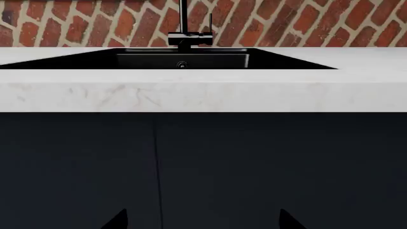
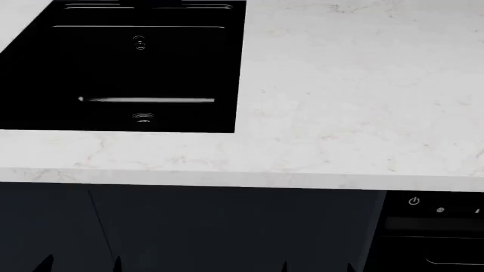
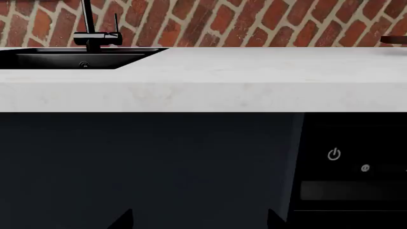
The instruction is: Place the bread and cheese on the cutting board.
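White, faintly veined stone table (image 2: 340, 85) fills most of the head view.

Far left: a black rectangular sunken sink (image 2: 121, 68) set into the table, with a pale streak of light across its floor. From the left wrist view we note a slim black faucet (image 1: 184, 28) rising behind it, against a red brick wall (image 1: 305, 24).

Low left: only the dark tips of the left gripper (image 2: 81, 265) show, in front of the dark navy cabinet fronts (image 2: 226, 226) under the table edge. Its jaws stand apart, nothing between them.

Low centre-right: the right gripper (image 2: 318, 266) is also at cabinet height. Its jaws are likewise spread and empty.

Far right: a black appliance panel with a white power symbol (image 2: 414, 201), below the table.

We cannot tell where the bread, the cheese or the cutting board lie. The right wrist view shows a dark brown sliver (image 3: 394, 40) on the table at the frame edge, too little to identify.
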### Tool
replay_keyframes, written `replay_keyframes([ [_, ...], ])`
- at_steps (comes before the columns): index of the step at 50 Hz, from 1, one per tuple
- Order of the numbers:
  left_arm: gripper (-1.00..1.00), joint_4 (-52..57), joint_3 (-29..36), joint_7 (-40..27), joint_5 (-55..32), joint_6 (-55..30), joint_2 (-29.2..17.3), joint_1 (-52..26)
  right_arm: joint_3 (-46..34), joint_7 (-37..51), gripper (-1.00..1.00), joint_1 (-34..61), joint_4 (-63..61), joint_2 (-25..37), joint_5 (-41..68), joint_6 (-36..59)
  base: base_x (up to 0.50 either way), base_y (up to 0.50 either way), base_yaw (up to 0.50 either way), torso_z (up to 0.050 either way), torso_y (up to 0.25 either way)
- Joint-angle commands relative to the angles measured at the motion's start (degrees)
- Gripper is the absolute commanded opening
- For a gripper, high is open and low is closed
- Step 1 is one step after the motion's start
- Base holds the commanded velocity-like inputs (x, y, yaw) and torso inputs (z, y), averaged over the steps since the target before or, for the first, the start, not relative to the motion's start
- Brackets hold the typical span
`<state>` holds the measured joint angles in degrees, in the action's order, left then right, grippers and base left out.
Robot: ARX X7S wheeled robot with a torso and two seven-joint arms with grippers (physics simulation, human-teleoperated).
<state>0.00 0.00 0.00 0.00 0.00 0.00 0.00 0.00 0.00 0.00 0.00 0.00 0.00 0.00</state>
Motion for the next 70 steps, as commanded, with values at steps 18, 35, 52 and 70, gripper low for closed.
replay_keyframes([
  [18,1.00,33.55,0.50,-3.48,-9.16,-21.17,-5.81,-8.77,-3.51,5.81,1.00,8.90,-37.60,4.28,-1.03,30.31,0.00,0.00,0.00,0.037,0.000],
  [35,1.00,35.68,1.27,-5.42,-7.79,-23.53,-8.18,-13.75,-7.11,4.35,1.00,17.35,-38.44,6.68,0.83,37.98,0.00,-0.11,0.00,0.050,0.000],
  [52,1.00,37.18,1.10,-7.09,-7.80,-22.45,-9.08,-12.52,-5.94,4.52,1.00,17.03,-38.28,7.15,3.86,38.46,0.00,-0.50,0.00,0.035,0.000],
  [70,1.00,38.43,2.69,-10.15,-5.40,-25.23,-9.89,-13.60,-5.27,5.40,1.00,16.93,-38.55,7.64,5.76,38.76,0.00,-0.50,0.00,0.000,0.000],
])
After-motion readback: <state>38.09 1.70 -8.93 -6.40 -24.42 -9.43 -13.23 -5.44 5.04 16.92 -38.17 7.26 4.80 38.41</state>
